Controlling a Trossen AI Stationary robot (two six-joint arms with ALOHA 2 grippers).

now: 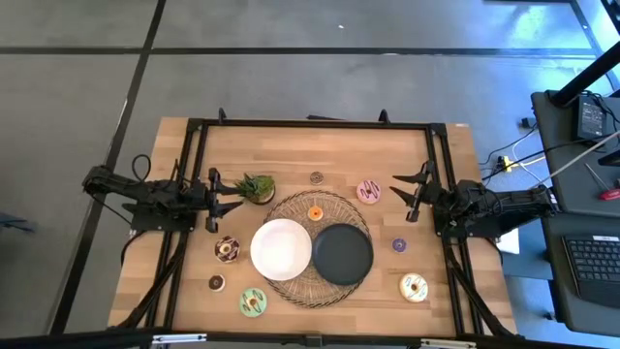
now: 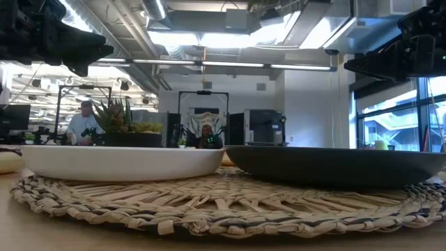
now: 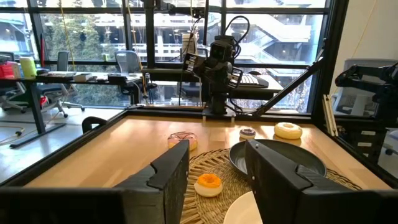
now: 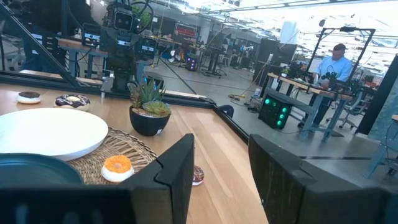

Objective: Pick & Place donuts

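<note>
Several toy donuts lie flat on the wooden table (image 1: 194,145): an orange one (image 1: 315,213) on the woven mat (image 1: 320,286), a pink one (image 1: 368,191), a small brown one (image 1: 317,177), a purple one (image 1: 399,245), a cream one (image 1: 414,287), a green one (image 1: 254,302), and two brown ones (image 1: 228,249) (image 1: 216,283). My left gripper (image 1: 232,199) hovers open at the table's left side, pointing level toward the mat. My right gripper (image 1: 405,197) hovers open at the right side, beside the pink donut. Neither touches anything.
A white plate (image 1: 281,249) and a black plate (image 1: 343,254) rest side by side on the mat. A small potted plant (image 1: 257,187) stands just in front of my left gripper. A dark frame (image 1: 310,123) rims the table. People sit at desks in the room beyond.
</note>
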